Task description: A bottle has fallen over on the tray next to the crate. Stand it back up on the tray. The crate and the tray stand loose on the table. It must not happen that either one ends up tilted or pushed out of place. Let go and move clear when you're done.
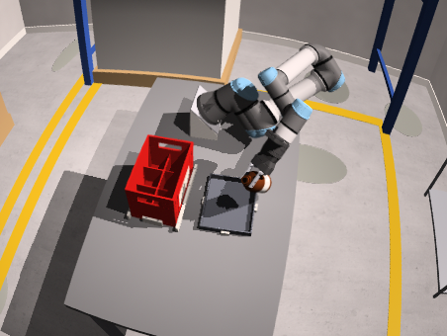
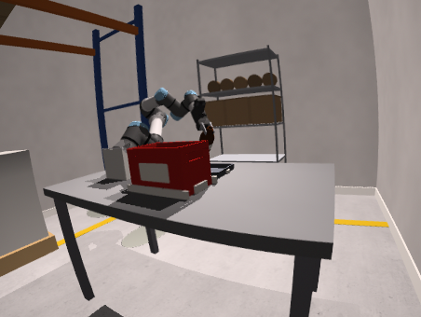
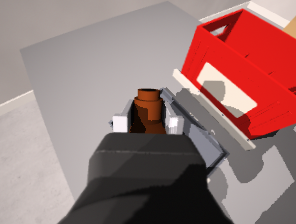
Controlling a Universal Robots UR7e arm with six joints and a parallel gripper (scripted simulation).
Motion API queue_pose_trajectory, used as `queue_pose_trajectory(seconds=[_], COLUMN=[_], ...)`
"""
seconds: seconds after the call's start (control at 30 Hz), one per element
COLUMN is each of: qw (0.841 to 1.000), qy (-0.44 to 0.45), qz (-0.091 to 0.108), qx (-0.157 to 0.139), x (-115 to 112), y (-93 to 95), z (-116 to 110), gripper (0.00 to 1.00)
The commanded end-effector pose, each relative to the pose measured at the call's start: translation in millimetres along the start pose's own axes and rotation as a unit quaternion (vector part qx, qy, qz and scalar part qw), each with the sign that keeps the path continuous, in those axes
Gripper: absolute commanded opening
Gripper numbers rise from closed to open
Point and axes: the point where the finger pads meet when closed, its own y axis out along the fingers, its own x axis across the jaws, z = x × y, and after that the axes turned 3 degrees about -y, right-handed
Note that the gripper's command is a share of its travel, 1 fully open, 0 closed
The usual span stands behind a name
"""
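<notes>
The brown bottle (image 1: 259, 182) (image 2: 208, 137) (image 3: 148, 111) is held in the air above the tray's back right corner. It is tilted, its neck pointing left and its pale band at the right in the top view. My gripper (image 1: 252, 176) (image 2: 207, 128) (image 3: 148, 108) is shut on it, one finger on each side below the neck in the wrist view. The dark-rimmed tray (image 1: 224, 217) (image 2: 224, 170) (image 3: 206, 143) lies flat on the table, with a dark shadow on its floor. The bottle's lower part is hidden by the gripper in the wrist view.
The red crate (image 1: 153, 210) (image 2: 196, 163) (image 3: 197, 52) stands left of the tray in the top view, with a narrow gap between them. It has inner dividers. The table (image 1: 173, 277) (image 2: 279, 200) (image 3: 90, 65) has its right edge close beyond the tray.
</notes>
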Motion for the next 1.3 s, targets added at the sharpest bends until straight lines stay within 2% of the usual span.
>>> queue_pose_trajectory(seconds=[0.0,0.37,1.27], qw=[1.000,0.999,0.999], qy=[0.001,0.002,0.002], qz=[-0.001,0.001,0.001], qx=[0.024,0.045,0.047], x=[-0.2,-1.0,-1.9], y=[-0.8,-2.1,-3.0], z=[0.4,0.1,1.2], gripper=[0.00,0.00,0.00])
